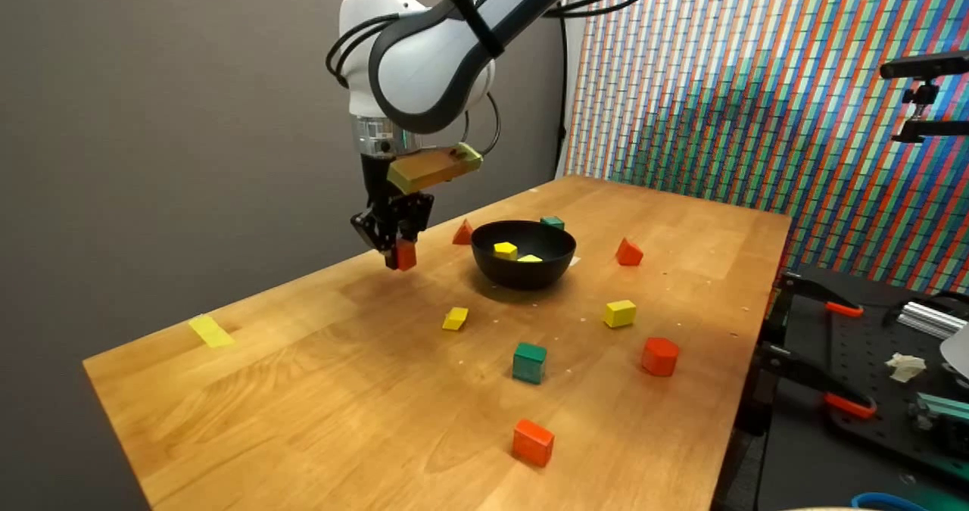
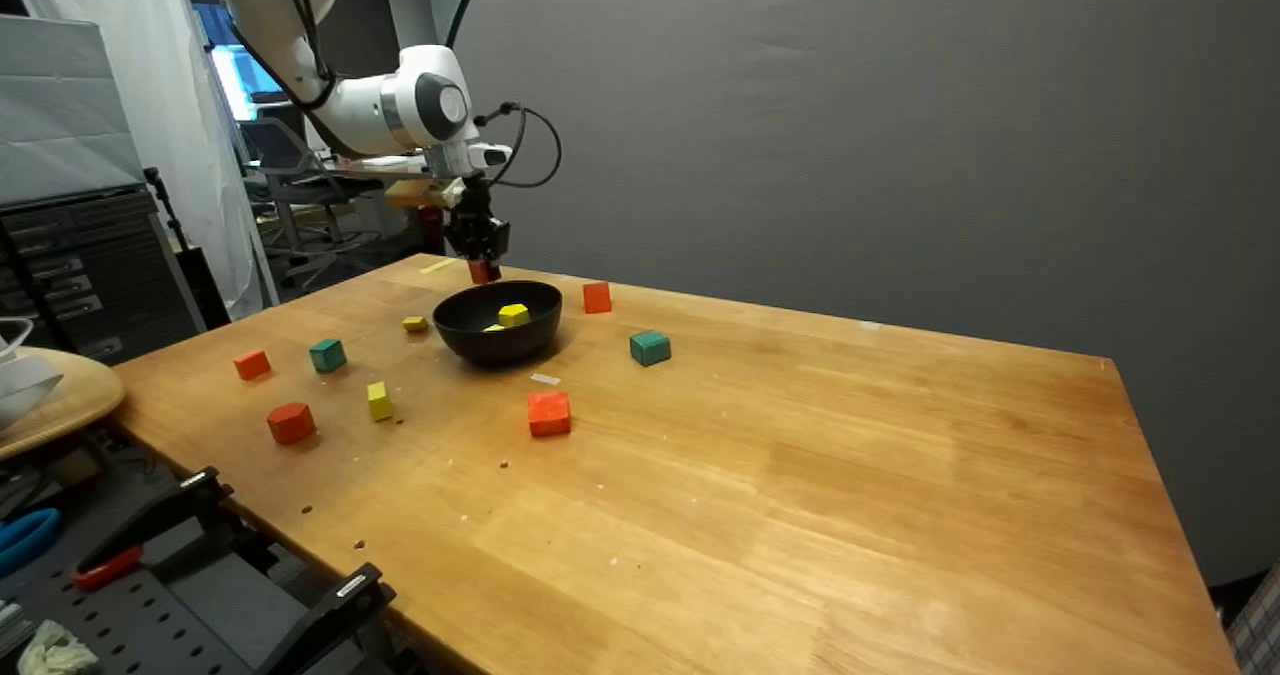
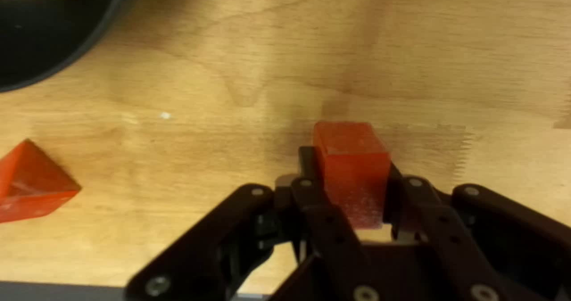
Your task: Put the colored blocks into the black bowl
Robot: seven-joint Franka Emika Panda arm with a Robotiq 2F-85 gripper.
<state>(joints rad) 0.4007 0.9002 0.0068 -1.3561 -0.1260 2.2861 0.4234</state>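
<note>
The gripper point(image 3: 351, 171) is pinched on a red block point(image 3: 357, 191), its jaws just the block's width apart, a finger against either side; whether the block touches the counter point(image 1: 303, 405) I cannot tell. In the wrist view, reckoned from that block, the black bowl point(image 3: 49, 40) lies at ten o'clock and a pointed red block point(image 3: 33, 189) at nine, counter wood between.

In an exterior view, with the bowl as the clock's centre, the gripper stands at nine. Inside the bowl are two yellow blocks point(image 1: 505, 250). The pointed block sits near the rim between nine and ten, on the gripper's side; a green block point(image 1: 552, 222), partly hidden behind the bowl, is between one and two. At three comes an orange-red block point(image 1: 629, 252), at four a yellow block point(image 1: 620, 313), with a six-sided red block point(image 1: 661, 356) farther out. Six o'clock has a second green block point(image 1: 529, 363), then an orange block point(image 1: 533, 443) beyond. A small yellow block point(image 1: 455, 319) lies between seven and eight, a yellow strip point(image 1: 211, 331) well out between eight and nine. Two black clamps point(image 1: 821, 378) show past the counter's edge, between three and four.
</note>
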